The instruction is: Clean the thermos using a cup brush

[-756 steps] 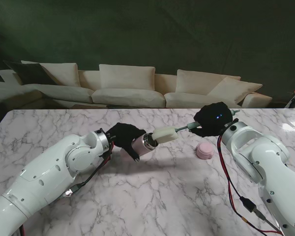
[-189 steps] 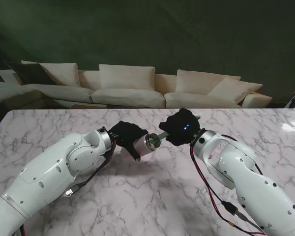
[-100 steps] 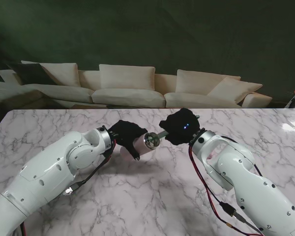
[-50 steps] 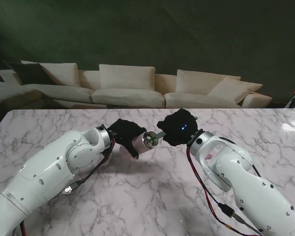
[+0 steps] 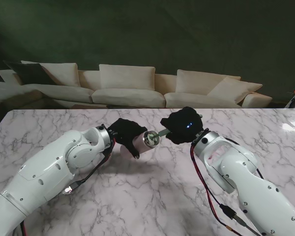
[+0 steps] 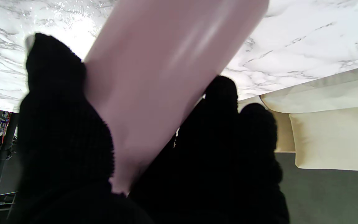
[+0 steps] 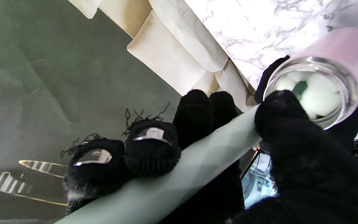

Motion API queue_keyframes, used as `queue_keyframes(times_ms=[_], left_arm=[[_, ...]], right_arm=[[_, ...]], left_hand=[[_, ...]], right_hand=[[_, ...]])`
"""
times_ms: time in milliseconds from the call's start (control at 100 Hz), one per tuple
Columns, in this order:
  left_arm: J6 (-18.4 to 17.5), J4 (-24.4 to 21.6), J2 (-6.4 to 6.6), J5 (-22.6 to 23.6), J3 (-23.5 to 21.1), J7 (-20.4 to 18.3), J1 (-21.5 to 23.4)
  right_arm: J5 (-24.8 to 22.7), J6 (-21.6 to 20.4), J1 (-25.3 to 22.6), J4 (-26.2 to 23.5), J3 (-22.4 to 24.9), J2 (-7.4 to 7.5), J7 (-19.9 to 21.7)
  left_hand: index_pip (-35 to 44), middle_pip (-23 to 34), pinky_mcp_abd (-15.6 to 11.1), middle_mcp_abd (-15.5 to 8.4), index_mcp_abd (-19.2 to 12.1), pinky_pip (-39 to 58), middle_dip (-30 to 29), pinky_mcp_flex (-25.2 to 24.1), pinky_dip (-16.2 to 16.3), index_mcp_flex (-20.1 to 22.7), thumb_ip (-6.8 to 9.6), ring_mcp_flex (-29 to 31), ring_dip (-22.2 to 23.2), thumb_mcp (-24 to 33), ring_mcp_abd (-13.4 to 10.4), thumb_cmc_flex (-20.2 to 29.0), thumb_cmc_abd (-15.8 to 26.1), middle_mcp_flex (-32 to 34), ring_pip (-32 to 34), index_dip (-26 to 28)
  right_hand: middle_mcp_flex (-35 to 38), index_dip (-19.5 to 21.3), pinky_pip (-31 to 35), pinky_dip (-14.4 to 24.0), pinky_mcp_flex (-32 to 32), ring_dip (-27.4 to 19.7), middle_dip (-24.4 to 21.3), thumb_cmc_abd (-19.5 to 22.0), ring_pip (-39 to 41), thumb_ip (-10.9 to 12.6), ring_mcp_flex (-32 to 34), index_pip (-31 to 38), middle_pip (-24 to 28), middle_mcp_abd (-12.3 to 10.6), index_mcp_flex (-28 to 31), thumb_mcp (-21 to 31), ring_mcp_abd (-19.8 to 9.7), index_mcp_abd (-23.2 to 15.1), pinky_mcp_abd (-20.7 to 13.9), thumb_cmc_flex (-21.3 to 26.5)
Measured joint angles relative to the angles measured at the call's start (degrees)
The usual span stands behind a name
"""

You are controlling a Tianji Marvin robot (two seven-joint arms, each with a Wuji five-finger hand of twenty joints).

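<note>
My left hand [image 5: 124, 133], in a black glove, is shut on the pink thermos [image 5: 140, 145] and holds it tilted above the table, steel mouth [image 5: 151, 139] facing right. The wrist view shows its pink body [image 6: 166, 77] lying between my left hand's fingers [image 6: 64, 130]. My right hand [image 5: 185, 126] is shut on the pale green handle [image 7: 182, 168] of the cup brush. The brush's white sponge head [image 7: 318, 93] sits inside the thermos mouth [image 7: 312, 90]. Only a short piece of its stem [image 5: 163, 132] shows between hand and thermos.
The white marble table [image 5: 152, 196] stretches under both arms. A cream sofa [image 5: 128, 88] stands beyond its far edge. My right forearm [image 5: 236, 172] covers the table area to the right of the thermos.
Since 7.6 s ago my right hand moved left and pushed the brush head into the thermos. Over the last second it has shifted slightly right while the thermos stayed held.
</note>
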Motion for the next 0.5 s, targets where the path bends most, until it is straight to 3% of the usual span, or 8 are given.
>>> queue_keyframes(times_ms=[210, 500], left_arm=[[0.1, 0.0, -0.03, 0.0, 0.1, 0.2, -0.1], [-0.1, 0.0, 0.06, 0.2, -0.3, -0.1, 0.3]], right_arm=[[-0.1, 0.6, -0.3, -0.5, 0.0, 0.21, -0.2], [2.1, 0.4, 5.4, 4.5, -6.2, 0.56, 1.1]], left_hand=[[0.0, 0.0, -0.1, 0.0, 0.0, 0.0, 0.0, 0.0, 0.0, 0.0, 0.0, 0.0, 0.0, 0.0, -0.1, 0.0, 0.0, 0.0, 0.0, 0.0], [0.0, 0.0, -0.2, 0.0, 0.0, 0.0, 0.0, 0.0, 0.0, 0.0, 0.0, 0.1, 0.0, 0.0, -0.3, 0.0, 0.0, 0.0, 0.4, 0.0]], right_hand=[[0.0, 0.0, 0.1, 0.0, 0.0, 0.0, 0.0, 0.0, 0.0, -0.4, 0.0, 0.5, 0.0, 0.1, 0.0, 0.0, 0.2, 0.0, 0.1, 0.0], [0.0, 0.0, 0.1, -0.3, 0.0, 0.0, 0.0, 0.2, 0.0, -0.4, 0.0, 0.5, 0.0, 0.3, -0.1, 0.0, 0.2, 0.1, 0.1, 0.0]])
